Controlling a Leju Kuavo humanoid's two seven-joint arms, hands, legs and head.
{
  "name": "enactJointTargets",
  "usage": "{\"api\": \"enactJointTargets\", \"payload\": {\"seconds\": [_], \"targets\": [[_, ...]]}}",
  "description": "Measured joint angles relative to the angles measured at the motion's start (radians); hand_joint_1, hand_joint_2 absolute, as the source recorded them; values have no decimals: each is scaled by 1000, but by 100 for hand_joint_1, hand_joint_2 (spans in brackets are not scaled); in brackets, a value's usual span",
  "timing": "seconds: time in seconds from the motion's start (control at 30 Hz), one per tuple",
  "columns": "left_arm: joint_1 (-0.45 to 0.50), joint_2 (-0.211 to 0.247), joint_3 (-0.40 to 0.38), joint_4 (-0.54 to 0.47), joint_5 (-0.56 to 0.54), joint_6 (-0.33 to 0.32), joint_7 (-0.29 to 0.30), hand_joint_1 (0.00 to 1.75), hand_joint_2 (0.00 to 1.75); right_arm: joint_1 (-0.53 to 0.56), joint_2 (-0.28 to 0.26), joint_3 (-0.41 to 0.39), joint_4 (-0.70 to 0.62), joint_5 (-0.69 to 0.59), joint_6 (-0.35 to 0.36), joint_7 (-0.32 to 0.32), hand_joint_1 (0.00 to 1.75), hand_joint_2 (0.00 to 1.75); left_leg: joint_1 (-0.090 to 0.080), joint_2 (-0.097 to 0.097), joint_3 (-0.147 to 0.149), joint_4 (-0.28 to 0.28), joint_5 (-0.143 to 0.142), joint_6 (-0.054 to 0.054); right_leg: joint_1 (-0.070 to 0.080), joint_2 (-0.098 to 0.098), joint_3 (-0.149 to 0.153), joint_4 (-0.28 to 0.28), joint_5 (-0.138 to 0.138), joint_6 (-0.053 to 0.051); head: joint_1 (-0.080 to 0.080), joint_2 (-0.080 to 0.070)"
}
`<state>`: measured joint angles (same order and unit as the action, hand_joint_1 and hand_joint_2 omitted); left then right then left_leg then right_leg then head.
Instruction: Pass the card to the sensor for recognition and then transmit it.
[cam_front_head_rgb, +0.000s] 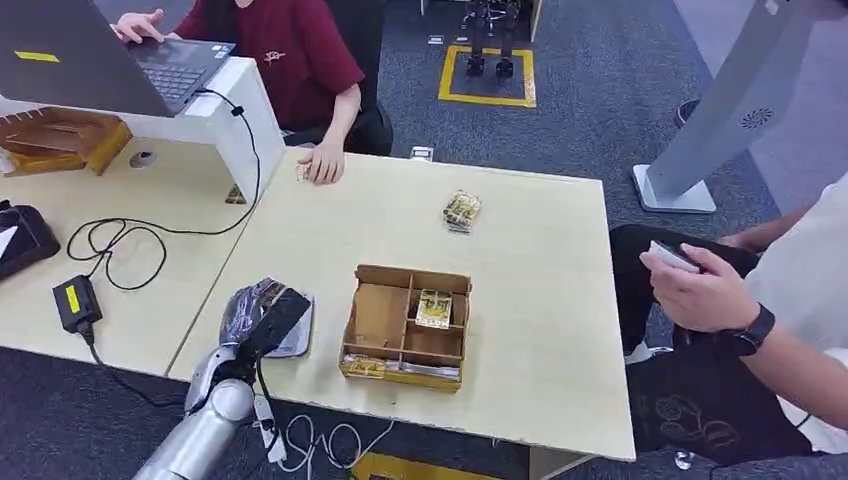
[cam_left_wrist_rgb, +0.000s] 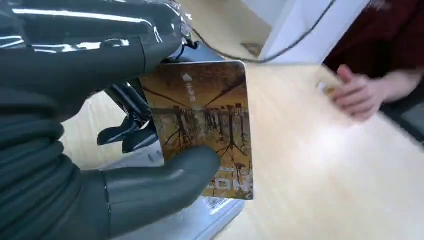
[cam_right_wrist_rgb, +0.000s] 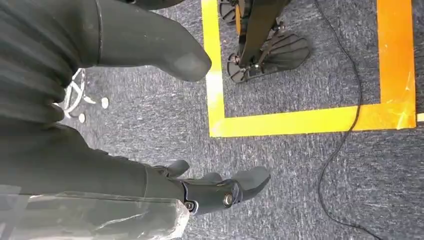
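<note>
Pale table (cam_front_head_rgb: 520, 300): one card (cam_left_wrist_rgb: 205, 120) in left robot hand (cam_left_wrist_rgb: 100, 125)

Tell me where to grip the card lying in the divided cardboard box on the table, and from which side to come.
Take the card by its two long edges, coming straight down from above. It lies flat in the upper right compartment of the cardboard box, and the divider walls close around it block any sideways approach. The left hand already holds another card, so the right hand, hanging empty, seems the likelier choice.
</note>
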<state>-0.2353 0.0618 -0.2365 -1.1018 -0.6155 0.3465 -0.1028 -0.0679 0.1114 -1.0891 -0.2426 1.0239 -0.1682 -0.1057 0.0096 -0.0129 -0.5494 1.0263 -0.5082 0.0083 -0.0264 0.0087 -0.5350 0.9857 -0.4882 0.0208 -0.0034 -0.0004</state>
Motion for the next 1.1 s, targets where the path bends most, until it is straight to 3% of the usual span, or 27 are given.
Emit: {"api": "enactJointTargets", "payload": {"seconds": [0.1,0.27,0.43,0.53,0.63,0.87,1.1], "targets": [[14,-9,24,-70,98,70,-77,175,175,0,1,0,0,10,-9,-3,0,175,0,0,-4,0,0,0,0,0,-3,0,0,0,0,0],[14,-15,60,-138,162,169,-155,175,175,-1,3,0,1,23,-11,-8,0,175,0,0,-6,0,0,0,0,0,-6,0,0,0,0,0],[-3,-17,103,-152,193,268,-235,175,175,-7,5,5,4,43,-12,-7,0,175,0,0,-8,0,0,0,0,0,-8,0,0,0,0,0],[-19,-17,123,-152,210,280,-251,175,175,-13,5,5,6,45,-13,-3,0,175,0,0,-8,0,0,0,0,0,-8,0,0,0,0,0],[-53,-18,148,-139,213,333,-287,175,175,-19,6,11,7,61,-13,2,0,175,0,0,-8,0,0,0,0,0,-8,0,0,0,0,0],[-167,-28,240,-24,52,336,-316,175,175,-38,8,35,11,72,-14,8,0,175,0,1,-8,0,0,0,0,1,-8,0,0,0,0,0],[-200,-53,291,31,18,336,-336,175,175,-42,9,37,14,71,-21,5,0,175,0,1,-8,1,0,0,0,1,-9,0,0,0,0,0]]}}
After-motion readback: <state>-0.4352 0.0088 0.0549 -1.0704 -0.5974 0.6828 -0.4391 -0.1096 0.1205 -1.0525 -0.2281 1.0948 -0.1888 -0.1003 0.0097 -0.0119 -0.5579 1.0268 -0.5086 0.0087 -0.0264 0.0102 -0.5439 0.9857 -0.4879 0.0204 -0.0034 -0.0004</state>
